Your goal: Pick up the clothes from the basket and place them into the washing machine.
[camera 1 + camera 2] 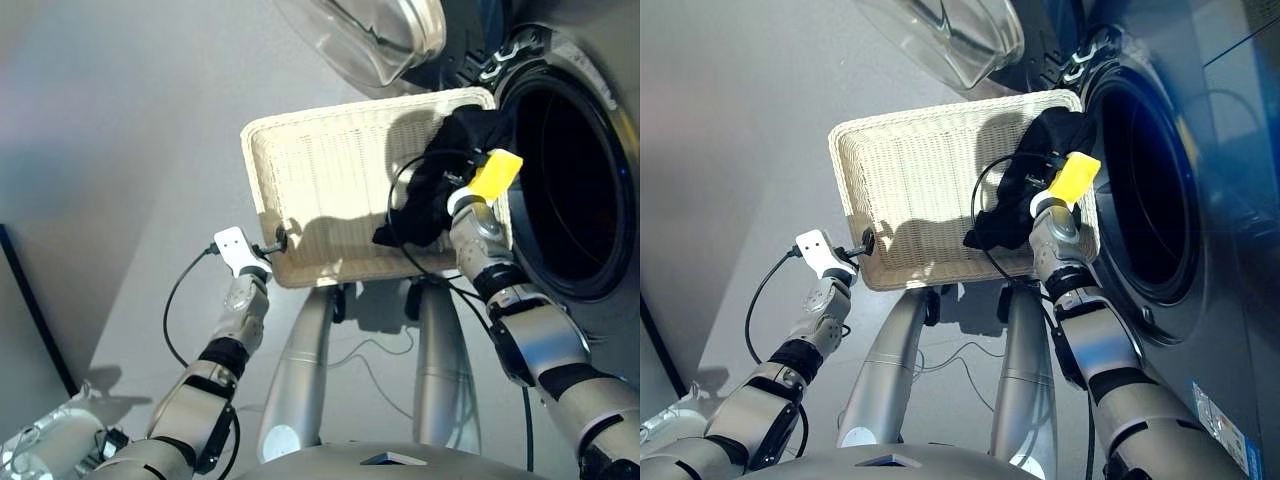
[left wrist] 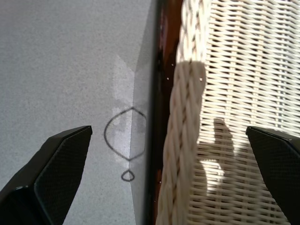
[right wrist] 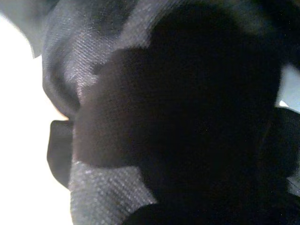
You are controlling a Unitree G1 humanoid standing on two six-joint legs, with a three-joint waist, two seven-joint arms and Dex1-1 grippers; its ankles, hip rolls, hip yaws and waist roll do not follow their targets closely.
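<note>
The right arm reaches up from the lower right, and its jaws (image 1: 462,180) are buried in a black garment (image 1: 445,185); I cannot tell whether they are open or closed, because cloth covers them in the head views and fills most of the right wrist view (image 3: 178,117). The garment hangs bunched over the right end of the basket (image 1: 330,170), draping down its right side, just beside the washing machine (image 1: 610,90). The drum hole (image 1: 570,180) gapes dark, and nothing inside it can be made out. The glass door (image 1: 370,35) is swung open above the basket and cut off by the frame's top edge.

The left jaws (image 1: 280,238) are open and straddle the basket's near left rim, one finger (image 2: 56,173) outside over the floor, the other (image 2: 281,164) over the woven inside. The rest of the basket's inside shows bare wicker. No red or navy garment can be seen.

The floor (image 1: 120,150) is pale grey, sunlit, with shadows on the wicker. A dark strip (image 1: 30,300) at the far left is cut off and unclear.
</note>
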